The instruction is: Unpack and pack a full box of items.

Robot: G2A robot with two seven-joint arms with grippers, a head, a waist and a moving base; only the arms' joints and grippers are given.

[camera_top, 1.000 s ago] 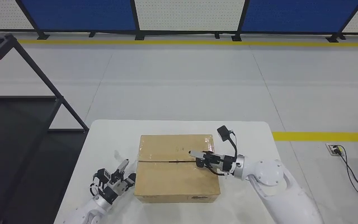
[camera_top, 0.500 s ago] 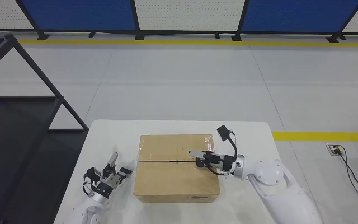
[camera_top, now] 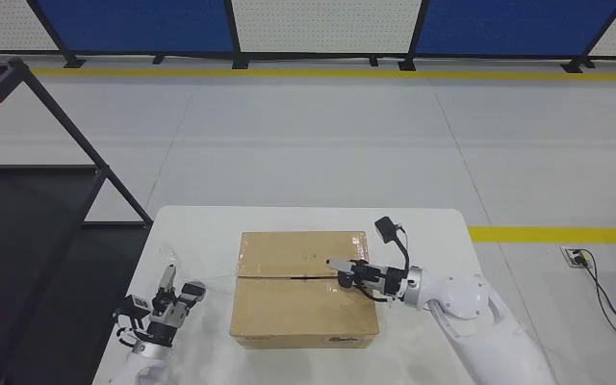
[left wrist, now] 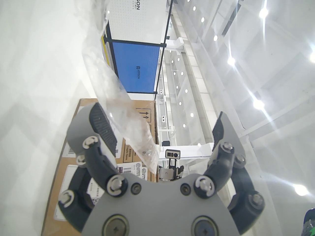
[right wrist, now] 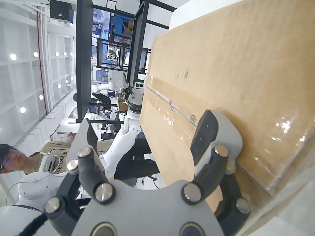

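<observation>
Item 1, cardboard box point(camera_top: 303, 289): closed, flaps down, at the middle of the white table point(camera_top: 423, 231); seam across the top covered by clear tape point(right wrist: 169, 106); handwritten mark point(right wrist: 182, 73) on the top panel beside the seam; white labels point(left wrist: 81, 180) on the side facing the left arm

Item 2, left jaws: spread wide, pinching nothing; low at the table's front left corner, apart from the box's left side, fingers point(camera_top: 166, 281) pointing toward the table's far edge

Item 3, clear plastic film point(left wrist: 128, 114): crumpled strip, runs in the gap between the left jaws, just beside the ribbed pad point(left wrist: 102, 126) nearer the table; cannot tell whether touching that pad; reaches on past the fingertips

Item 4, right jaws: spread, pinching nothing; over the box top at its right half, near the seam; ribbed pad point(right wrist: 205, 136) of one finger lies against the taped cardboard, the other finger point(right wrist: 86, 136) stands off the surface

Item 5, surroundings: black metal rack point(camera_top: 58, 192) left of the table; blue and white partition panels point(camera_top: 135, 24) along the far wall; yellow floor line point(camera_top: 539, 234) to the right
</observation>
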